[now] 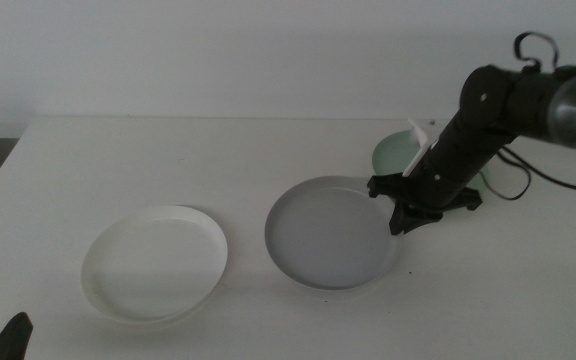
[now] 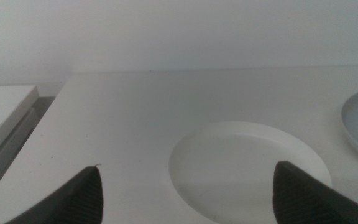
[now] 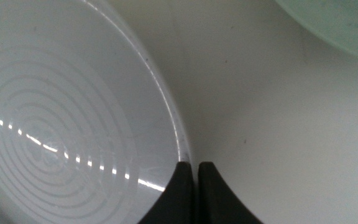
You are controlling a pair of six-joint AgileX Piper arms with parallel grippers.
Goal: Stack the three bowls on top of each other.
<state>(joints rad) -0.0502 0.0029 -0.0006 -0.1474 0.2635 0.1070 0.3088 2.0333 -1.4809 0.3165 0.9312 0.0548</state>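
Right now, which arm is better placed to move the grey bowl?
Right. The right gripper is already at the grey bowl's rim, fingers closed beside its edge. The left gripper waits open near the table's front edge, facing the white bowl.

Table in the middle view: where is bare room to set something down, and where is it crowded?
Bare: the white table behind the shallow round white bowl, and the strip between it and the shallow round grey bowl. Crowded: the right, where the right end effector is at the grey bowl's rim, shut, close to the pale mint green bowl.
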